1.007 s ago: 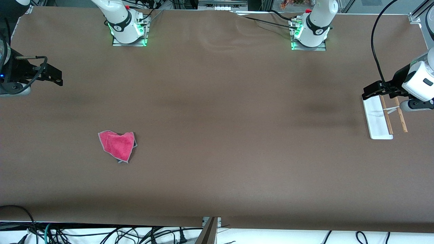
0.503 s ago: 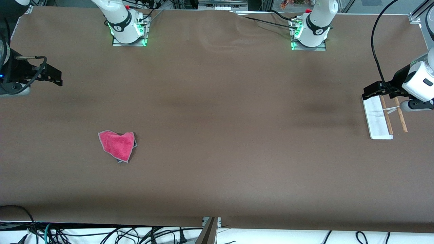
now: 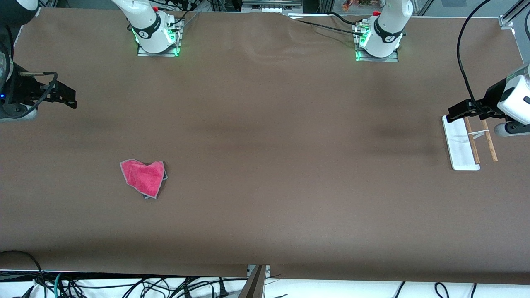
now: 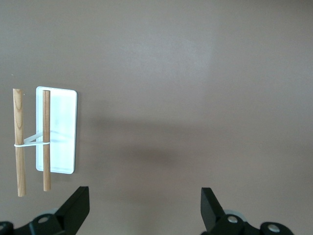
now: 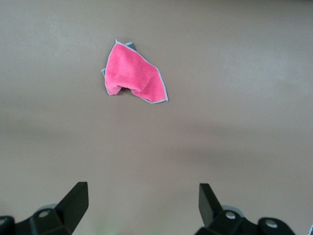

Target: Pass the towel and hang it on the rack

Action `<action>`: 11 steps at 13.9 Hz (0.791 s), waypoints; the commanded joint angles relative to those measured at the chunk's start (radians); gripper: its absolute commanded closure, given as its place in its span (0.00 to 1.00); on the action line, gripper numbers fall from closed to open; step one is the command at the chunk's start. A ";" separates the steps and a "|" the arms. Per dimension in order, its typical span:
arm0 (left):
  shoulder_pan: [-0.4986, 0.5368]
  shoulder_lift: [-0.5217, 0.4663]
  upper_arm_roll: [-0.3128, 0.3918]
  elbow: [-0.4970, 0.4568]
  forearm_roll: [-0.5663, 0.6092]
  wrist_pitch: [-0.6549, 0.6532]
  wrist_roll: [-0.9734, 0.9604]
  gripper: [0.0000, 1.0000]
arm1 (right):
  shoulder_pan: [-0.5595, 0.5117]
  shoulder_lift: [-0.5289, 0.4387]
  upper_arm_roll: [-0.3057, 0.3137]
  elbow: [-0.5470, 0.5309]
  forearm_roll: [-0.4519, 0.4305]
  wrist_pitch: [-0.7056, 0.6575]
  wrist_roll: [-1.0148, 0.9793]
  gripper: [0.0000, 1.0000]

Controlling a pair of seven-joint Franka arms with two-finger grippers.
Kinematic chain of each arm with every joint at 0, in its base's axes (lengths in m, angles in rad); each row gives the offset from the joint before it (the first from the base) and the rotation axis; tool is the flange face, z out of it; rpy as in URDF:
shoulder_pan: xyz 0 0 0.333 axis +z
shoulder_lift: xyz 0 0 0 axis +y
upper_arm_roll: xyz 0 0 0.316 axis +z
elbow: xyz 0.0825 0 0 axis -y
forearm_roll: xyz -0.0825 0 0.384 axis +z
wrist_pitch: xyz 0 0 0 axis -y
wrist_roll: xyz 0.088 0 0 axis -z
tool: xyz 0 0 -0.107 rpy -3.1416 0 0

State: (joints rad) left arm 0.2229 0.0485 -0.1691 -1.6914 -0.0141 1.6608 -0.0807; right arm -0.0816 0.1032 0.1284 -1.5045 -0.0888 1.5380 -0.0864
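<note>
The towel (image 3: 143,178) is a crumpled pink-red cloth with grey edging, lying flat on the brown table toward the right arm's end. It also shows in the right wrist view as the towel (image 5: 134,78), well apart from my open right gripper (image 5: 143,203). That right gripper (image 3: 69,97) hangs over bare table at its end, holding nothing. The rack (image 3: 460,145), a white base with two brown rods (image 3: 491,145), stands at the left arm's end. My left gripper (image 3: 456,111) is open over the rack's end and empty. In the left wrist view the rack (image 4: 63,127) lies beside the left gripper (image 4: 145,205).
The table (image 3: 265,165) is covered in brown paper, slightly rippled between the two arm bases. Black cables (image 3: 463,62) loop above the left arm's end. More cables hang below the table's front edge (image 3: 124,285).
The left gripper has drawn back slightly toward its end of the table, uncovering more of the rack's base. The right gripper has shifted only a little. The towel has not moved.
</note>
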 commanded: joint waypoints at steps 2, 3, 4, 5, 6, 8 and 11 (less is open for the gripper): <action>0.006 0.002 -0.010 0.009 0.022 -0.003 -0.014 0.00 | -0.007 0.073 0.007 0.021 0.029 0.051 -0.007 0.00; 0.006 0.002 -0.010 0.006 0.022 -0.003 -0.014 0.00 | -0.006 0.098 0.007 0.021 0.043 0.051 -0.007 0.00; 0.006 0.002 -0.010 0.009 0.022 0.001 -0.014 0.00 | -0.004 0.118 0.008 0.021 0.052 0.068 -0.007 0.00; 0.006 0.005 -0.010 0.009 0.022 0.004 -0.016 0.00 | -0.001 0.137 0.010 0.020 0.055 0.098 -0.009 0.00; 0.006 0.008 -0.010 0.010 0.022 0.005 -0.014 0.00 | 0.002 0.168 0.013 0.020 0.054 0.132 -0.009 0.00; 0.006 0.013 -0.010 0.015 0.019 0.011 -0.014 0.00 | 0.000 0.234 0.014 0.020 0.063 0.200 -0.016 0.00; 0.006 0.020 -0.012 0.013 0.019 0.030 -0.014 0.00 | 0.005 0.317 0.017 0.020 0.070 0.299 -0.049 0.00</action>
State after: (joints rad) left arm 0.2234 0.0568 -0.1708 -1.6919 -0.0141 1.6826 -0.0835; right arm -0.0759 0.3713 0.1389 -1.5063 -0.0359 1.7978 -0.1082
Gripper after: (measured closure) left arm 0.000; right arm 0.000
